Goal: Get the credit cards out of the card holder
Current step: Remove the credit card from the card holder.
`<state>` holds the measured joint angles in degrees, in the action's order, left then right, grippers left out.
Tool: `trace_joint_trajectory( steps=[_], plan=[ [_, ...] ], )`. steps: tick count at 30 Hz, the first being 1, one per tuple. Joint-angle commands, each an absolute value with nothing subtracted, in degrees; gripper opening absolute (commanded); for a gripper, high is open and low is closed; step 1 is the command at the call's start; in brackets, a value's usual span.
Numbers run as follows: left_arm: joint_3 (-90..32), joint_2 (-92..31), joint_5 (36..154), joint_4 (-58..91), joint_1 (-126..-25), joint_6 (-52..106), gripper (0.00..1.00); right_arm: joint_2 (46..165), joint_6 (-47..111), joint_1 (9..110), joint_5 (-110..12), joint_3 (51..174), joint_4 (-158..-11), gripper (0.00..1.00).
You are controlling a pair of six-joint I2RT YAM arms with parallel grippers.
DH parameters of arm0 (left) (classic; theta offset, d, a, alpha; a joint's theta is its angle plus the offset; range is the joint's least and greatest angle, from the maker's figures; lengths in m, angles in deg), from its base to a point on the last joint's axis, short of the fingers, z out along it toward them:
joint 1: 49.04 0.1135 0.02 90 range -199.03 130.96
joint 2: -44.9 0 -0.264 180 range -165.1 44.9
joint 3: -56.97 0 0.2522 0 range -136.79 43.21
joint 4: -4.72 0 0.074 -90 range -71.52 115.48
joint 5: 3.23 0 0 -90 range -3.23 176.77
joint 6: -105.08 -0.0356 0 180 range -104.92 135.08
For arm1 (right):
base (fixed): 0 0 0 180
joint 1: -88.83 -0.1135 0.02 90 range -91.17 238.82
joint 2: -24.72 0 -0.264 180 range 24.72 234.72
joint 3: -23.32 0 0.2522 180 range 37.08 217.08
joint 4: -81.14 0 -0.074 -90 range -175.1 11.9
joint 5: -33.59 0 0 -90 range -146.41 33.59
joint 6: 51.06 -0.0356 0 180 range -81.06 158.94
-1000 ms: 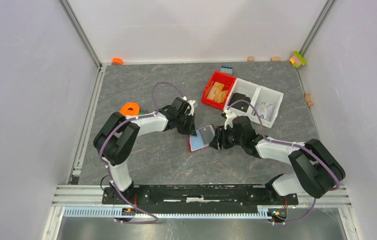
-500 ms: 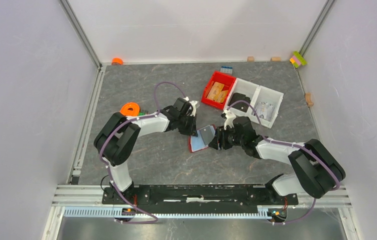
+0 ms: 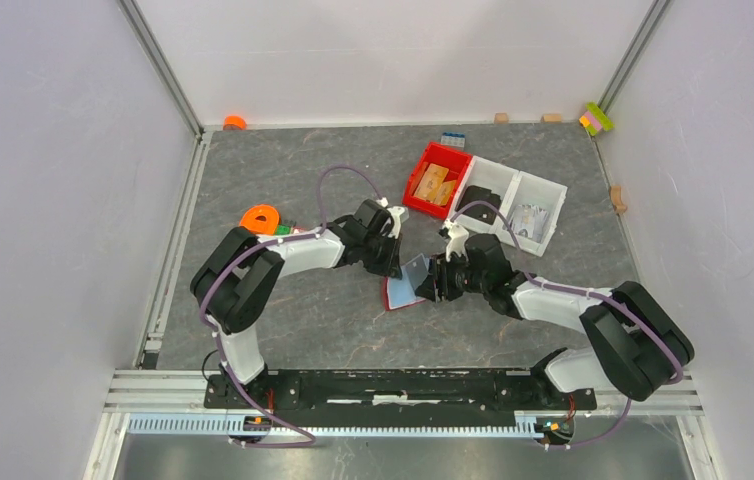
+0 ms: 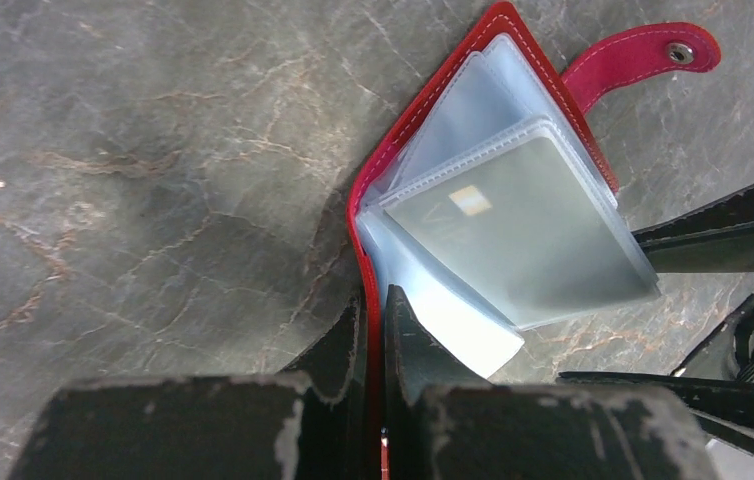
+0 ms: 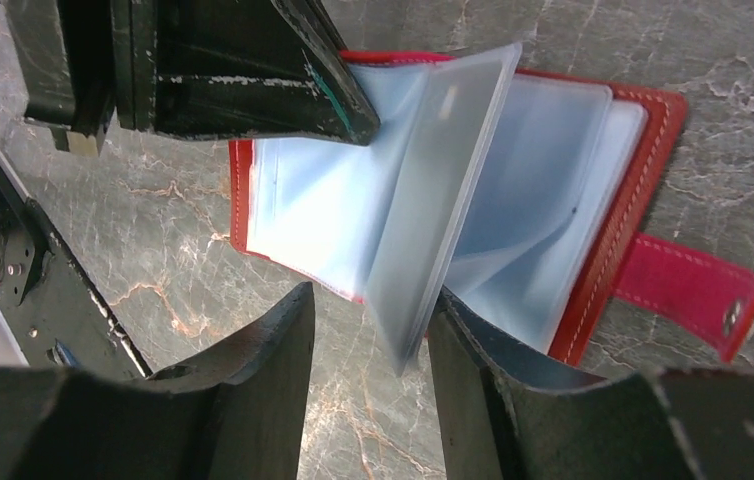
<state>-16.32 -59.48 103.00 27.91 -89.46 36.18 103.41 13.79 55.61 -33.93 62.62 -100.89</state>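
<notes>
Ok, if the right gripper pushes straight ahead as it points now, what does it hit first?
The raised clear sleeve of the card holder, standing between the right gripper's open fingers; behind that, likely the left gripper, depth unclear.

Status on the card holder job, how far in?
Done: card holder lies open, left gripper clamped on its red cover. In hand: right gripper straddles a raised clear sleeve, jaws apart. Left: all cards; a grey card sits inside a sleeve, none seen pulled out.
</notes>
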Motion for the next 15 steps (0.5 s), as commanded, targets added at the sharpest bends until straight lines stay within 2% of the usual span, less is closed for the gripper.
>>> trace_joint_trajectory(
  steps=[1, 6, 11, 15],
  plan=[
    [-17.96, -59.62, 104.66, 28.32, -90.41, 33.53, 0.04, 102.06, 15.41, 54.61, -32.78, 63.37, -102.76, 0.49],
    [-17.8, -59.69, 105.44, 27.82, -90.43, 33.71, 0.04, 101.56, 15.24, 54.17, -30.76, 62.85, -104.8, 0.49],
    [-17.79, -59.78, 105.75, 27.64, -90.43, 33.82, 0.04, 100.65, 15.85, 53.59, -30.44, 62.62, -105.34, 0.6],
    [-17.7, -59.78, 106.02, 27.62, -90.43, 33.97, 0.04, 99.89, 15.91, 53.43, -30.22, 62.22, -105.97, 0.58]
  ],
)
